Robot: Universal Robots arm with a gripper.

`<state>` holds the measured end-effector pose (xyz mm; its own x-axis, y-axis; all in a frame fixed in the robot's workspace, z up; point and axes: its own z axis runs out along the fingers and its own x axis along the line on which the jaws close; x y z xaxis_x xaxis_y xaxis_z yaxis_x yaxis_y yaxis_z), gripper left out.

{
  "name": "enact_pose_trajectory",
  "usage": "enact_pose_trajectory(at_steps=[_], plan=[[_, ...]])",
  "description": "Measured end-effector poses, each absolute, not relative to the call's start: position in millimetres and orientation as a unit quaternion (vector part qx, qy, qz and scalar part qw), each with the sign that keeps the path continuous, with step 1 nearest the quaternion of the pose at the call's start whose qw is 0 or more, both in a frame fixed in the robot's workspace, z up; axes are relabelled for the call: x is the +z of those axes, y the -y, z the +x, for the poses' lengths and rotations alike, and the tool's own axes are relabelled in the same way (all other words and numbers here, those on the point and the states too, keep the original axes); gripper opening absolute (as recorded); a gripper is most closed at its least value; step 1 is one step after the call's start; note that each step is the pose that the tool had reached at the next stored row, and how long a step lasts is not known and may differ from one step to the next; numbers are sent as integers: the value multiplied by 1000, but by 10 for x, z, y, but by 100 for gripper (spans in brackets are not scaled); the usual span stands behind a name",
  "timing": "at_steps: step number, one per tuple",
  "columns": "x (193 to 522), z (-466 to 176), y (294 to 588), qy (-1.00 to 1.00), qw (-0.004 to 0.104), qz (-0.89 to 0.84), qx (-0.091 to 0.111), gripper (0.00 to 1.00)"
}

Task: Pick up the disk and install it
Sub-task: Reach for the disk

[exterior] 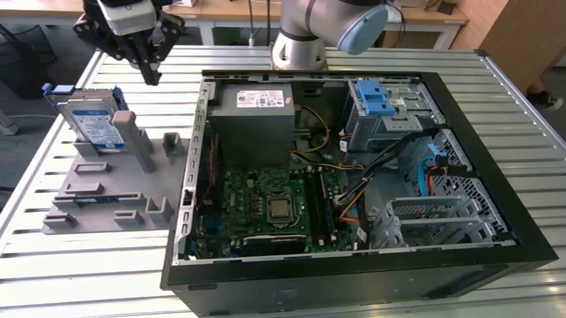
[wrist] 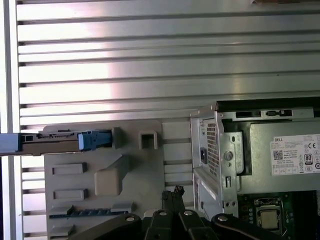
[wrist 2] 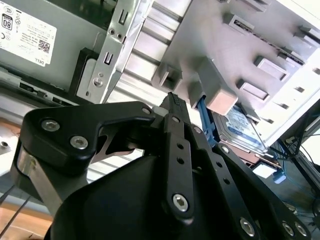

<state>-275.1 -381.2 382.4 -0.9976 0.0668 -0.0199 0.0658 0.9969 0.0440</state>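
Note:
The disk (exterior: 94, 123), a silver drive with a white-and-blue label in a blue carrier frame, stands on edge at the back of a grey holder block (exterior: 115, 192) on the exterior view's left. My gripper (exterior: 152, 78) hangs in the air above the table, a little behind the disk and toward the exterior view's right, apart from it. Its black fingers meet at the tips with nothing between them. The first wrist view shows the disk (wrist: 60, 142) edge-on and the gripper (wrist: 175, 192). In the second wrist view the disk (wrist 2: 242, 129) lies past the gripper (wrist 2: 172, 98).
An open computer case (exterior: 495, 146) lies flat on the slatted metal table (exterior: 53, 265), with the motherboard (exterior: 265, 205), a grey power-supply box (exterior: 256, 122) and a metal drive cage with blue latches (exterior: 385, 106) inside. The arm's base (exterior: 299, 50) stands behind the case.

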Motion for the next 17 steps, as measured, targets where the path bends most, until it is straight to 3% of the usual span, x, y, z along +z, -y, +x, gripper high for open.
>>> enact_pose_trajectory(at_steps=[17], plan=[[3702, -3211, 3539, -999, 9, 27, 20, 11]])
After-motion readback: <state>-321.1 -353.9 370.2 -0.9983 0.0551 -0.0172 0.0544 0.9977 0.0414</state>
